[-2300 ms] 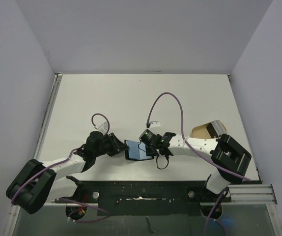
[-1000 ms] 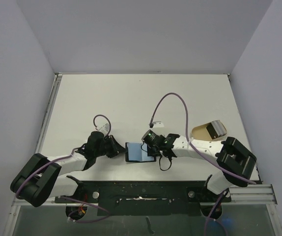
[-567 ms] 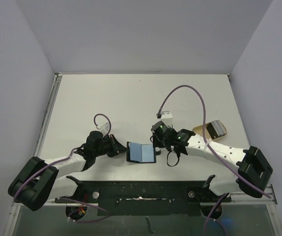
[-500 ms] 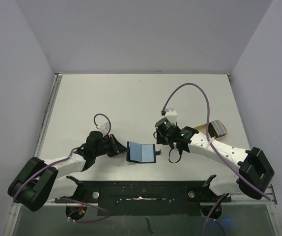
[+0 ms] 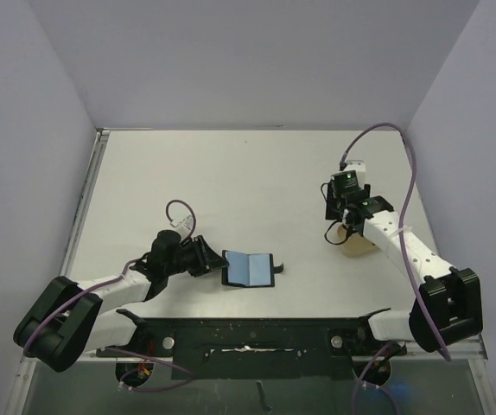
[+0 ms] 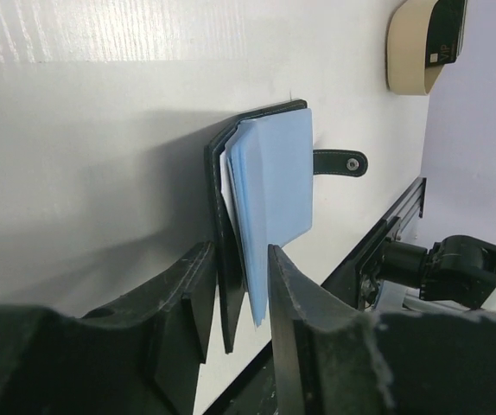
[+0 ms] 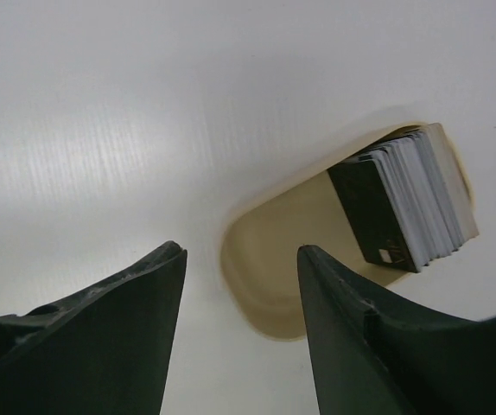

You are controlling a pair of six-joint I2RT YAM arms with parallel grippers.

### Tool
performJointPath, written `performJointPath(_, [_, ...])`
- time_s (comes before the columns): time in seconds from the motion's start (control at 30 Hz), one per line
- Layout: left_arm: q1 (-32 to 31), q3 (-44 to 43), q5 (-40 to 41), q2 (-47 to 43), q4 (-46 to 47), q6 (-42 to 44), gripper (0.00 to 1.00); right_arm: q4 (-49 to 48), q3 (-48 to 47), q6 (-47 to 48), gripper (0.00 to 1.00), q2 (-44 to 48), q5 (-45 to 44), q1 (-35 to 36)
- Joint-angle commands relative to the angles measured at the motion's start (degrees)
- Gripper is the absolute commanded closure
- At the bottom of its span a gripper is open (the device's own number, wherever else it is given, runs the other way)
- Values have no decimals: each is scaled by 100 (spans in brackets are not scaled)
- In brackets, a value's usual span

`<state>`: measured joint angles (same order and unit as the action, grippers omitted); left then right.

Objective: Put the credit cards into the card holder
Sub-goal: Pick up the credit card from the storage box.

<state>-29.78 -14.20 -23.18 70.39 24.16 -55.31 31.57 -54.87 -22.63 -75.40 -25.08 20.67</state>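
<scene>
The card holder point(image 5: 248, 268) lies open on the table, black outside and pale blue inside, its snap tab point(image 5: 276, 266) pointing right. My left gripper point(image 5: 206, 258) is at its left edge. In the left wrist view the holder's black cover and pale blue leaves point(image 6: 270, 181) stand between the parted jaws of my left gripper point(image 6: 238, 249), with gaps on both sides. My right gripper point(image 7: 241, 251) hangs open and empty over the tan tray point(image 7: 291, 259). A stack of credit cards point(image 7: 412, 203), with a dark one in front, leans in the tray's far end.
The tan tray point(image 5: 354, 239) sits at the right of the table, mostly under my right gripper point(image 5: 343, 207). White walls close the table at the back and sides. A black rail point(image 5: 248, 333) with the arm bases runs along the near edge.
My right arm has swung away from the card holder to the back right, over the tray, and its jaws have widened. My left jaws have parted at the holder's edge.
</scene>
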Motion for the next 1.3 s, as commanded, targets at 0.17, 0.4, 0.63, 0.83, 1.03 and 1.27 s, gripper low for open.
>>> performJointPath(0.17, [7, -230, -198, 85, 413, 79, 65, -33, -373, 1752, 35, -109, 444, -1214])
performJointPath(0.4, [10, -222, -206, 260, 510, 109, 66, -489, -248, 2793, 34, -241, 340, -1587])
performJointPath(0.63, [7, -220, -292, 232, 509, 108, 66, -863, -62, 3304, 36, -654, 188, -1644])
performJointPath(0.83, [24, -179, -289, 34, 452, 73, 66, -893, 53, 3540, 36, -896, -65, -1843])
performJointPath(1.03, [40, -164, -296, -15, 443, 73, 66, -1015, 257, 3599, 37, -1005, 3, -1994])
performJointPath(1.27, [47, -136, -315, -1, 479, 75, 66, -1057, 310, 3616, 40, -1163, -148, -2014])
